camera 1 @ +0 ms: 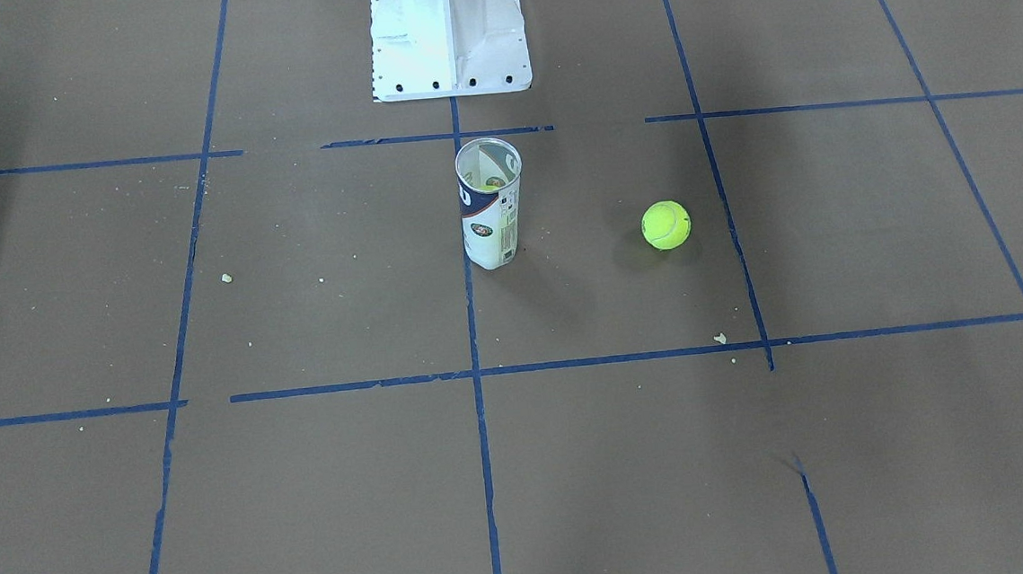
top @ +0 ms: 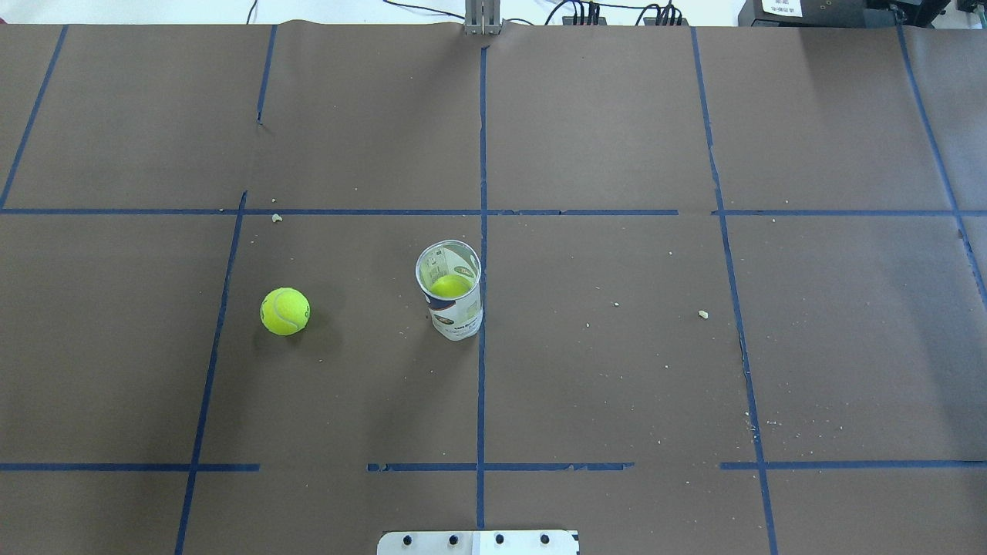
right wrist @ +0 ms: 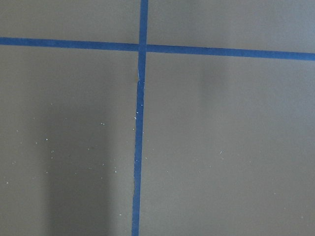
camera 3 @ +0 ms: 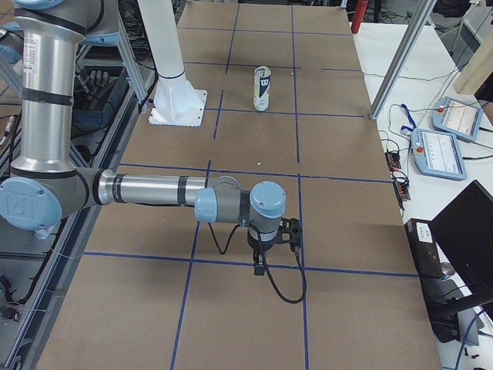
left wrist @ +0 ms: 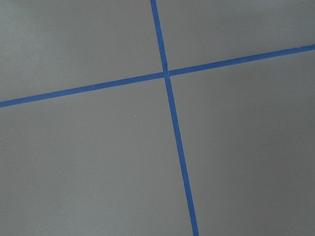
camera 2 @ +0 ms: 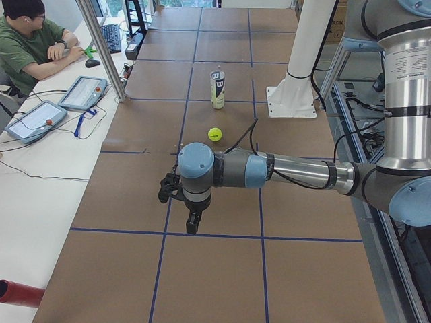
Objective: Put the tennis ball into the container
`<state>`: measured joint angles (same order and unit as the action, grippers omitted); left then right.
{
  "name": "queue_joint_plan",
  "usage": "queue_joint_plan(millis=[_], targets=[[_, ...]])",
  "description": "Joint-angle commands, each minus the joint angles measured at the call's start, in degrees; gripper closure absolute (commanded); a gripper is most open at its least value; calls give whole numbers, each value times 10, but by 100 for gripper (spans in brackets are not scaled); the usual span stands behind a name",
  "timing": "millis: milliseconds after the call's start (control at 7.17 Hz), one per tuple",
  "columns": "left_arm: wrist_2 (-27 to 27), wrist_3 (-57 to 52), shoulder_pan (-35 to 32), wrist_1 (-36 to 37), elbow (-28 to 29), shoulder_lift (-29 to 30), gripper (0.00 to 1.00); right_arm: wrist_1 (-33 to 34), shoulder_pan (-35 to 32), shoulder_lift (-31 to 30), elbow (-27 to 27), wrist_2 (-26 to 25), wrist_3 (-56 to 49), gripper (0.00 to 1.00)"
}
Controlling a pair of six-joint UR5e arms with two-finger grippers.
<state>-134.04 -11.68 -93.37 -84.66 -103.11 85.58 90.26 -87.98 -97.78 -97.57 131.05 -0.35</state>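
Overhead exterior shows us the brown table, with the clear container upright at its middle and a yellow-green ball inside it. The tennis ball lies on the table, well apart, on the robot's left side. We cannot tell whether the left gripper or the right gripper is apart or together.

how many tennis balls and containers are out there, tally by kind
tennis balls: 2, the loose tennis ball and a second tennis ball already inside the tube
container: 1, upright, top open
total: 3
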Motion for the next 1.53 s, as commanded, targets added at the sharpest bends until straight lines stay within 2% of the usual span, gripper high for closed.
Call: queue_joint_plan(millis=[0,279,419,698,977,1116,1256,1395], targets=[[5,2,-3,0,13,56,0,0,0,0,0,0,0,0],[-17,-3,-3,-8,6,46,0,0,0,0,0,0,0,0],[-12,41,10,-15,-21,55,0,0,0,0,0,0,0,0],[-13,195,84,-19,-54,66,0,0,0,0,0,0,0,0],[-8,394,186,-61,-86,99,0,0,0,0,0,0,0,0],[19,488,236,-71,-89,134,0,0,0,0,0,0,0,0],[68,575,294,-71,-95,166,0,0,0,0,0,0,0,0],[77,644,344,-79,-96,182,0,0,0,0,0,0,0,0]])
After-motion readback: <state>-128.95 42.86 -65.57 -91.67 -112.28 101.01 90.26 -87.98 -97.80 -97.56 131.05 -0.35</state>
